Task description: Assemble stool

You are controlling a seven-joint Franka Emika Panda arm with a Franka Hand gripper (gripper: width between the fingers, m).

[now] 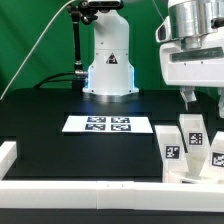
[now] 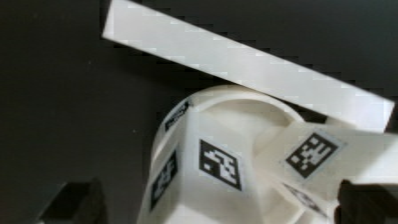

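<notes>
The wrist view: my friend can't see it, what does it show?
A white stool, legs up from its round seat, fills the wrist view's lower middle and right, with black-and-white square tags on its legs. A white rail lies beyond it on the black table.

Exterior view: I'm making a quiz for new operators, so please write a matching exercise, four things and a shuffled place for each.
Things:
1. marker board
2. stool legs
3. border rail
4. robot base

Places:
A. along the table's near edge
B. at the back, middle
C. flat on the middle of the table
D. standing at the exterior view's right

Pairs: 1-C, 2-D, 3-A, 4-B
</notes>
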